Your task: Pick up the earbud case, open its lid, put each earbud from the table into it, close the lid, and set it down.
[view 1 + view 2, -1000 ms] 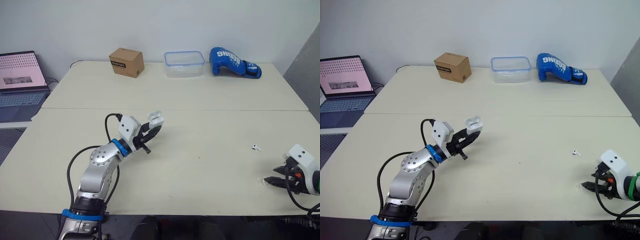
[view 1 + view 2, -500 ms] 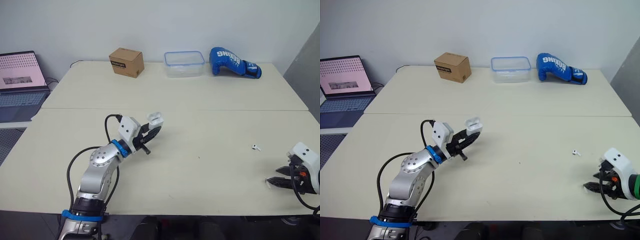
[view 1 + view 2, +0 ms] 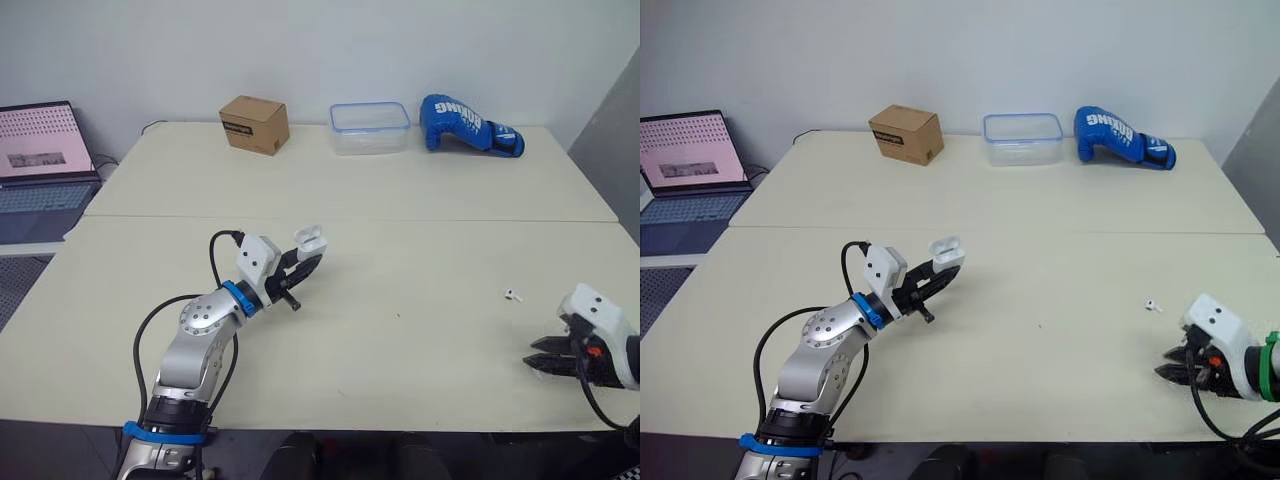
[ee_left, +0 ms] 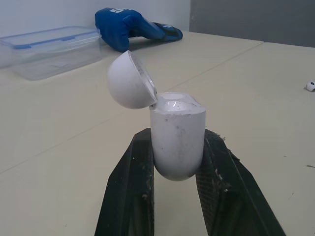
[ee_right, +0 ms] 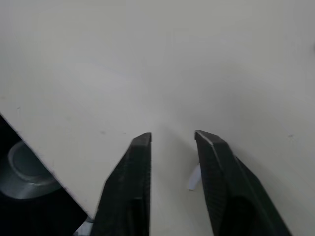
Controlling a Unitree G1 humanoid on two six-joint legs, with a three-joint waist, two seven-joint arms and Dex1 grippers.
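My left gripper (image 3: pixel 306 257) is shut on the white earbud case (image 4: pixel 177 137) and holds it upright above the table, left of centre. The case's lid (image 4: pixel 129 81) is tipped back open. One small white earbud (image 3: pixel 513 295) lies on the table at the right. My right gripper (image 3: pixel 533 362) hovers low near the table's front right edge, a little nearer than that earbud. Its fingers (image 5: pixel 139 162) stand slightly apart. A second small white earbud (image 5: pixel 193 179) lies on the table below them, partly hidden behind one finger.
Along the far edge stand a cardboard box (image 3: pixel 254 124), a clear plastic container (image 3: pixel 369 127) and a blue boxing glove (image 3: pixel 468 125). An open laptop (image 3: pixel 40 165) sits on a side surface at far left. The table's front edge (image 5: pixel 54 167) runs just beside my right gripper.
My right gripper has shifted a little leftward along the front edge after drifting right half a second ago. The left gripper and the open case have barely moved.
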